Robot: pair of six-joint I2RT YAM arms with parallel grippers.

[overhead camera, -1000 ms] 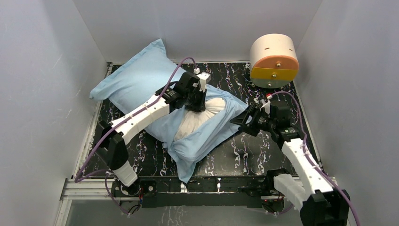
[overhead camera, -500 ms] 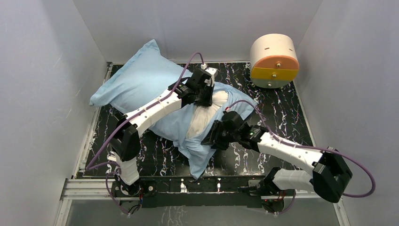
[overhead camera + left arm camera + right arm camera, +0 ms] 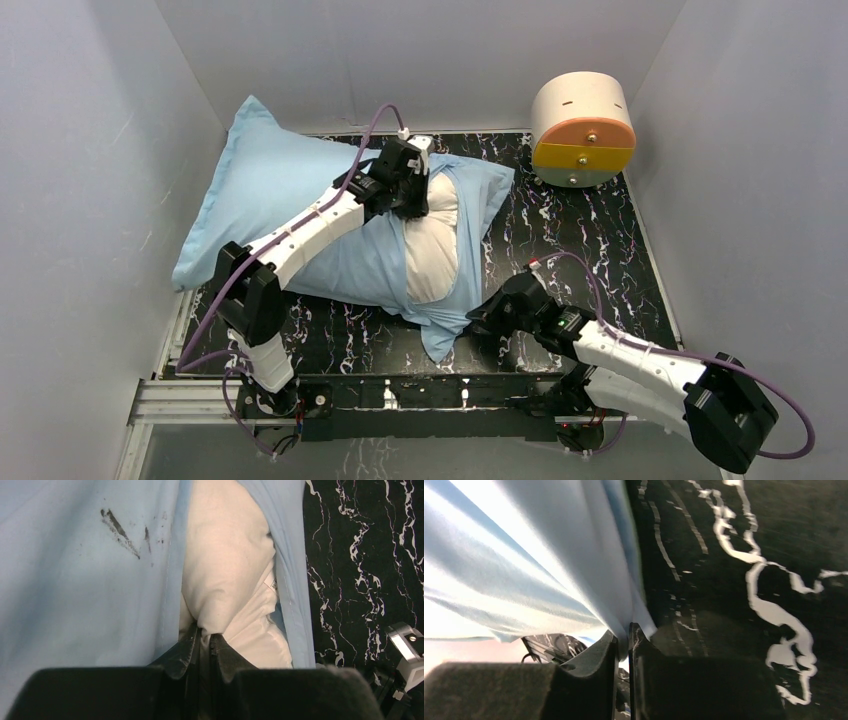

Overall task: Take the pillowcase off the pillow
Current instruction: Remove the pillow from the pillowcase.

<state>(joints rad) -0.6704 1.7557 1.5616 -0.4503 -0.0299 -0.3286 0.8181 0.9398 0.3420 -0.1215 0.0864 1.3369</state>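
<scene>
The light blue pillowcase (image 3: 290, 210) lies across the left and middle of the table, its open end facing right. The white pillow (image 3: 432, 248) bulges out of that opening. My left gripper (image 3: 414, 205) sits at the far end of the opening, shut on a pinch of white pillow (image 3: 225, 555) fabric beside the pillowcase (image 3: 75, 580) hem; the left gripper (image 3: 205, 636) has that fold between its fingers. My right gripper (image 3: 474, 322) is low near the front edge, shut on the pillowcase's hanging near corner. In the right wrist view the right gripper (image 3: 623, 639) pinches a taut fold of blue pillowcase (image 3: 549, 570).
A round cream-and-orange drum (image 3: 583, 130) stands at the back right. The black marbled table (image 3: 590, 240) shows bare on the right side. Grey walls close in left, back and right. The arm bases and a metal rail (image 3: 400, 395) run along the near edge.
My right arm swung from the pillow's right side toward the near edge and its jaws closed on the pillowcase corner. The left gripper moved back with the pillow, and the bundle turned and shifted left.
</scene>
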